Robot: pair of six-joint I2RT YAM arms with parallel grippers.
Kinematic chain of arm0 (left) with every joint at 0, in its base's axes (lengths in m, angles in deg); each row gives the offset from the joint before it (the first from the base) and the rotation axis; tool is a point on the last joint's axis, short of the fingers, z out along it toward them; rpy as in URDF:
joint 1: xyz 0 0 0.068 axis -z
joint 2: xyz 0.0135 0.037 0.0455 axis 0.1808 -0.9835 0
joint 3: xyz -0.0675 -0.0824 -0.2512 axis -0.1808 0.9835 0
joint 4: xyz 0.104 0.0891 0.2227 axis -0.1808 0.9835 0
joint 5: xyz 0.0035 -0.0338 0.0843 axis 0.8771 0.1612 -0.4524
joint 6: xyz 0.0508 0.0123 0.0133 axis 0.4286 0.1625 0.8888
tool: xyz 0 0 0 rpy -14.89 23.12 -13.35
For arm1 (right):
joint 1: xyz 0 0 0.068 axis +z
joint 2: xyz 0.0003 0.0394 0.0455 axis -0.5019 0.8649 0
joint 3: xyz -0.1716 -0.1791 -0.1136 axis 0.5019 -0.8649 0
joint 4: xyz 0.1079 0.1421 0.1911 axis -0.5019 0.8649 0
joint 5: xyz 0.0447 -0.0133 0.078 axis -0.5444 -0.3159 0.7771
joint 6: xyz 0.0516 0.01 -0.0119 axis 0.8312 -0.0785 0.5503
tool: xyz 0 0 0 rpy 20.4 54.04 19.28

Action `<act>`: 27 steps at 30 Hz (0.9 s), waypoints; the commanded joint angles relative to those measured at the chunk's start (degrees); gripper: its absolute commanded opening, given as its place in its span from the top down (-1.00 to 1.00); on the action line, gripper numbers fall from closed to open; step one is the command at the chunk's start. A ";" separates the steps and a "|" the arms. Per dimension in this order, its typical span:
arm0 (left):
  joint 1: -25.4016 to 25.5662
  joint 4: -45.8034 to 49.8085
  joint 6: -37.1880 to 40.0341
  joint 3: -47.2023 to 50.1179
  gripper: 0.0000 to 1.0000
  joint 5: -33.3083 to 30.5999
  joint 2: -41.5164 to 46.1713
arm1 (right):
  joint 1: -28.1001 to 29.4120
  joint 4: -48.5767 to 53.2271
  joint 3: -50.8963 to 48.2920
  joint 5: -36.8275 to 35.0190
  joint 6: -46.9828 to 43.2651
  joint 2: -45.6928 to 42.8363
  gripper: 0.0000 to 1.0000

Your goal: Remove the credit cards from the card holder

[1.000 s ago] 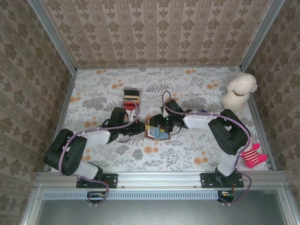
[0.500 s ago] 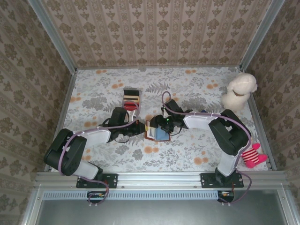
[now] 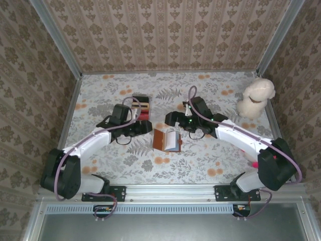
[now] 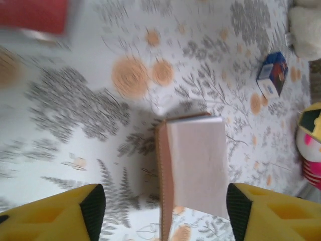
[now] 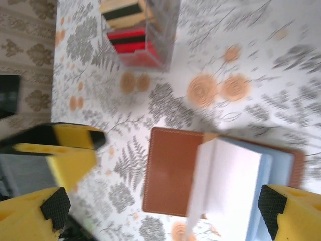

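The card holder (image 3: 167,140) lies open like a small book on the flower-printed tablecloth (image 3: 210,160), between the two arms and a little nearer their bases than the claws. Its cover is smooth brown leather, a rectangle with rounded corners and pale stitching along the edge. The inside is grey-blue, and one thin, flat, pale leaf stands up from the middle. Whether that leaf is a card or a sleeve cannot be told.

The left gripper (image 3: 148,126) has its two blocky yellow fingers (image 4: 50,216), each tipped with a black rubber pad, spread wide apart. In its wrist view the holder sits in the gap and touches neither finger. The right gripper (image 3: 171,119) is even wider apart, its two yellow fingers (image 5: 25,213) holding nothing, with the holder lying below and between them.

One box (image 3: 141,106) with red, cream and dark bands behind clear walls stands just beyond the left claw. One fluffy white soft toy (image 3: 256,98) sits at the far right corner. One small blue-and-white carton (image 4: 272,74) lies on the cloth well apart from the holder
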 commanded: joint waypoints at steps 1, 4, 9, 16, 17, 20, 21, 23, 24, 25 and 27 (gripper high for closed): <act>-2.26 12.66 5.05 -4.82 -0.53 -9.91 5.15 | -1.23 7.32 2.06 -10.33 -7.74 -6.04 -1.00; -4.63 17.05 7.37 -7.05 -0.76 -17.58 9.37 | -2.14 9.60 2.03 -20.04 -12.10 -11.37 -1.00; -9.32 18.12 10.53 -7.37 -1.00 -28.56 16.40 | -3.67 10.24 -0.46 -38.69 -17.52 -19.25 -1.00; -12.98 8.19 13.67 -0.68 -1.00 -44.84 23.15 | -7.42 0.73 -10.54 -54.38 -27.20 -26.06 -1.00; -13.52 6.06 14.40 0.72 -1.00 -46.45 23.49 | -8.75 -0.27 -12.05 -54.74 -27.81 -26.68 -1.00; -14.60 -0.59 18.19 4.70 -1.00 -48.74 23.50 | -11.74 -6.15 -17.59 -54.40 -30.95 -28.72 -1.00; -14.69 -3.33 20.18 6.27 -1.00 -49.60 23.31 | -12.19 -8.93 -19.89 -54.47 -32.78 -29.35 -1.00; -14.84 -7.60 22.09 8.55 -1.00 -51.13 22.57 | -13.49 -13.31 -23.27 -55.05 -34.58 -29.79 -1.00; -14.99 -9.15 22.56 9.49 -1.00 -52.30 21.84 | -14.39 -14.89 -24.54 -55.55 -34.65 -29.50 -1.00; -15.13 -10.63 22.53 10.28 -1.00 -54.07 21.09 | -15.37 -16.81 -25.68 -56.26 -34.65 -29.05 -1.00; -16.35 -15.39 23.63 12.76 -1.00 -53.98 19.10 | -17.95 -24.18 -29.21 -57.99 -35.22 -27.24 -1.00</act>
